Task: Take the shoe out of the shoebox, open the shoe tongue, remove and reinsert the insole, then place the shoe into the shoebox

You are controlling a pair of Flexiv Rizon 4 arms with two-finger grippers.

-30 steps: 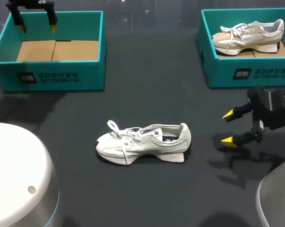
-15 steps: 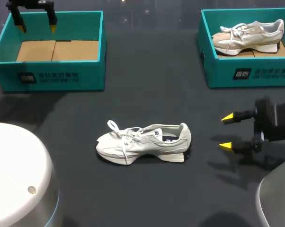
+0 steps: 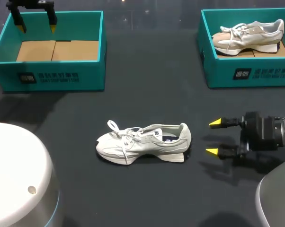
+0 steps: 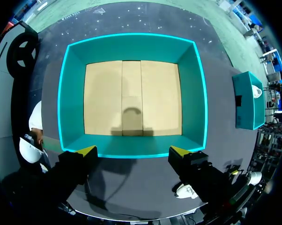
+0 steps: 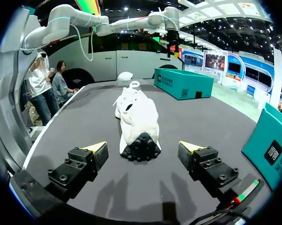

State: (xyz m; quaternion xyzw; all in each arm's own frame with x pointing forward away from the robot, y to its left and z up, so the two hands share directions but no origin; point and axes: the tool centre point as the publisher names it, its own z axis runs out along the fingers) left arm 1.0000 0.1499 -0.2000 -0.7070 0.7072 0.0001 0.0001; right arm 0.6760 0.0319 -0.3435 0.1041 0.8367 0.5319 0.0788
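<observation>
A pale grey shoe [image 3: 143,142] lies on its side-sole in the middle of the dark table, toe to the left, heel to the right, laces loose. My right gripper [image 3: 213,137] is open, level with the table just right of the heel, fingers pointing at it. In the right wrist view the shoe [image 5: 137,119] lies heel-first ahead of the open gripper [image 5: 144,147]. My left gripper [image 3: 35,24] hangs open over the far rim of the left teal shoebox [image 3: 93,75]. The left wrist view looks straight down into that empty shoebox [image 4: 134,44], gripper [image 4: 133,151] open above its wall.
A second teal shoebox [image 3: 246,71] at the back right holds another pale shoe [image 3: 249,37]. White rounded robot bases sit at the front left [image 3: 14,179] and front right [image 3: 275,198] corners.
My right gripper has swung down and moved left toward the shoe's heel, its fingers now level. The left arm and the shoe have not moved.
</observation>
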